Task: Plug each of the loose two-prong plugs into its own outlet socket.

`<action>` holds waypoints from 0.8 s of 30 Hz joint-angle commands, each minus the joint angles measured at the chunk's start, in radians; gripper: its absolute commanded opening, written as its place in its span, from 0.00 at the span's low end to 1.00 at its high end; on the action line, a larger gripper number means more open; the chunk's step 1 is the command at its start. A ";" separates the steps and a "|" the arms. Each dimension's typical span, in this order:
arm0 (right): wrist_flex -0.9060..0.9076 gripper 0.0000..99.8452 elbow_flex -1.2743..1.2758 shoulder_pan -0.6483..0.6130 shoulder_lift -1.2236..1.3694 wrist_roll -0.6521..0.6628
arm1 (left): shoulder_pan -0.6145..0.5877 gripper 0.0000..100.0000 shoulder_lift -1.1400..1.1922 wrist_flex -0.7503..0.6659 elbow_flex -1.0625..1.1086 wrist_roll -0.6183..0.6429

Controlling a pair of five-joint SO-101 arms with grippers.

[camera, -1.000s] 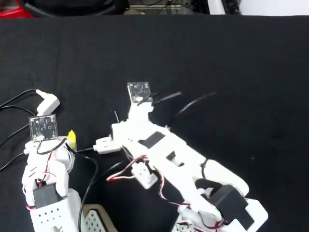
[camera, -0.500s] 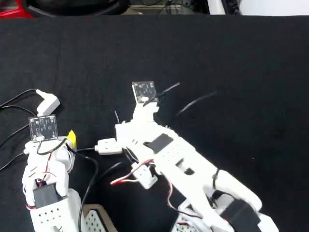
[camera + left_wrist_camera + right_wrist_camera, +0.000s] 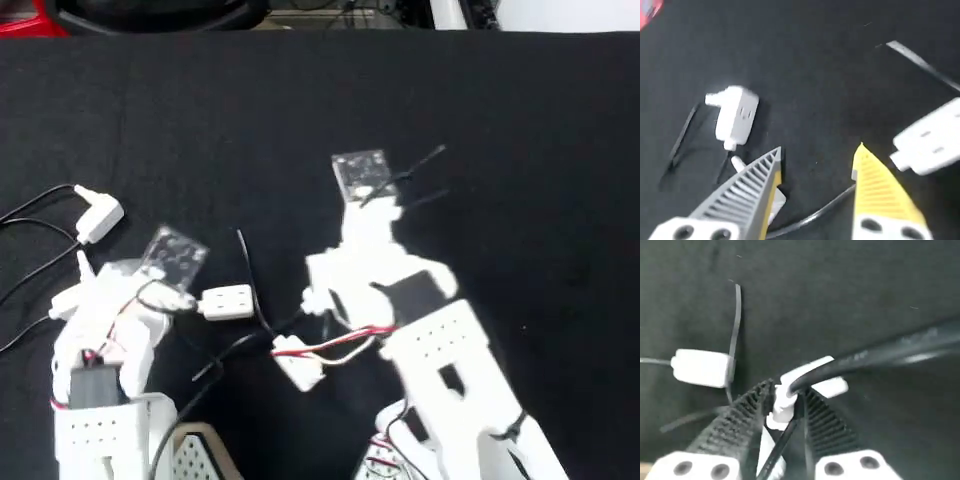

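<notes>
A white two-prong plug (image 3: 98,215) lies at the table's left on a black lead; in the left wrist view this plug (image 3: 735,117) sits just beyond my left gripper (image 3: 818,149), which is open with nothing between its grey and yellow fingers. A white outlet socket (image 3: 228,301) lies between the two arms, and the socket (image 3: 932,142) is beside the yellow finger. My right gripper (image 3: 787,395) is shut on a small white plug (image 3: 815,382) whose black cable (image 3: 890,350) runs off sideways. A white socket block (image 3: 700,368) lies off to one side of it.
Black cloth covers the table (image 3: 520,120). Thin black leads (image 3: 30,215) loop at the left edge, and a black cable (image 3: 245,270) passes the socket. A small white piece under red and white wires (image 3: 298,362) lies by the right arm (image 3: 430,340).
The right arm has swung right across the table, away from the socket. The left arm has turned its wrist right, toward the socket.
</notes>
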 commanded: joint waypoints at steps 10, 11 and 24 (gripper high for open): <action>0.110 0.01 -0.065 0.288 -0.038 0.175 | 0.272 0.23 0.942 0.130 -0.509 -0.666; 0.110 0.01 -0.056 0.292 -0.038 0.175 | 0.282 0.23 0.942 0.117 -0.509 -0.674; 0.107 0.01 -0.039 0.288 -0.038 0.172 | 0.340 0.27 1.085 -0.209 -0.443 -0.612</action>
